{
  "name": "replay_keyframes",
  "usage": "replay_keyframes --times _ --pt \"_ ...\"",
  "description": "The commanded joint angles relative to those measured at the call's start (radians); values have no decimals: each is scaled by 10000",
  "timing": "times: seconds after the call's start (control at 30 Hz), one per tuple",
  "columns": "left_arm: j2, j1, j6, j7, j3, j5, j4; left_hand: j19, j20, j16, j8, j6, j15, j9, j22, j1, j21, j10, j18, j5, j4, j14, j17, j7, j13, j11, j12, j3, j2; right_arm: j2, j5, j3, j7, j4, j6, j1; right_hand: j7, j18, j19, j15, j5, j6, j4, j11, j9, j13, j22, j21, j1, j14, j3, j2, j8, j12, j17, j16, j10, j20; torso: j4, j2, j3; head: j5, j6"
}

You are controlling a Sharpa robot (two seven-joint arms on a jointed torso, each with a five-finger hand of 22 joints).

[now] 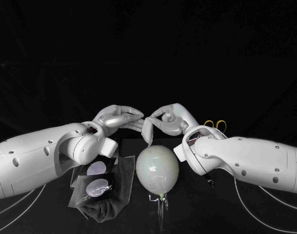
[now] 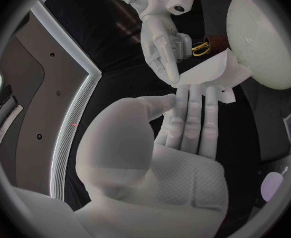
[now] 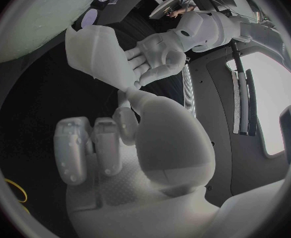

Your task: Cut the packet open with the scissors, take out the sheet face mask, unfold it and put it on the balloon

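Crinkled clear packet (image 1: 105,191), smooth egg-shaped balloon (image 1: 155,168), folded white mask (image 2: 208,74)

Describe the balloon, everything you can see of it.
The balloon is inflated, egg-shaped, pale whitish-green, with smooth, slightly glossy skin. It lies on the black table between the arms, its tied neck toward the robot, thin strands trailing from the knot. Nothing covers it. The folded white mask, held between the left hand and right hand, hangs at its far end; whether they touch is unclear. The packet lies close beside it.
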Motion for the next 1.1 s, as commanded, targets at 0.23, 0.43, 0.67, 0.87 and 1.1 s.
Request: replay_keyframes --times 0.23,0.43,0.67,0.87,1.1 --pt "48 18 -302 -536 1 -522 -8 -126 373 -58 -1674 -745 331 842 -711 -1090 -992 -1048 224 55 908 -416 125 434 -153 490 -162 -1839 -1454 -17 -27 8 290 41 -385 0 -87 -139 1049 -105 49 79 -58 -294 293 500 2635 55 75 1038 62 49 193 75 2622 45 357 -56 -1 3 -6 -9 1" --pt "73 17 -119 -799 -4 -791 -26 -24 449 -69 -1993 -275 412 253 -1112 -1079 -1538 -1401 222 63 1293 -675 215 476 -113 544 -60 -3030 -1728 -13 -23 9 308 42 -426 0 -88 -139 1049 -106 49 79 -59 -295 295 503 2635 55 75 1037 64 49 197 79 2619 43 361 -57 -2 6 -7 -10 3" --pt "92 17 71 -895 -7 -1048 -34 210 447 71 -2201 341 341 -237 -1387 -790 -1877 -1322 221 70 1682 -666 357 354 -73 455 79 -3955 -1643 -3 -21 9 313 37 -445 0 -88 -139 1049 -106 49 79 -59 -295 295 503 2635 55 75 1037 64 49 197 79 2619 43 361 -57 1 2 -3 -11 -5" --pt "118 17 162 -918 -8 -1219 -34 458 439 167 -2527 831 315 -785 -1651 95 -2196 -1241 221 62 1833 -774 486 266 -51 398 210 -4588 -1386 8 -21 10 316 36 -444 0 -88 -139 1049 -108 49 80 -59 -296 300 506 2635 55 71 1036 67 48 204 84 2615 39 365 -59 -8 1 -5 -4 -3" --pt "197 17 187 -831 -9 -1284 -57 558 435 222 -2602 1285 239 -1026 -1759 793 -2325 -1142 220 66 1741 -799 545 71 -49 259 284 -4398 -1054 28 -18 11 313 46 -398 0 -88 -139 1049 -110 49 79 -58 -296 305 518 2635 55 63 1039 68 45 213 100 2625 47 375 -62 -8 -3 -4 3 -2"
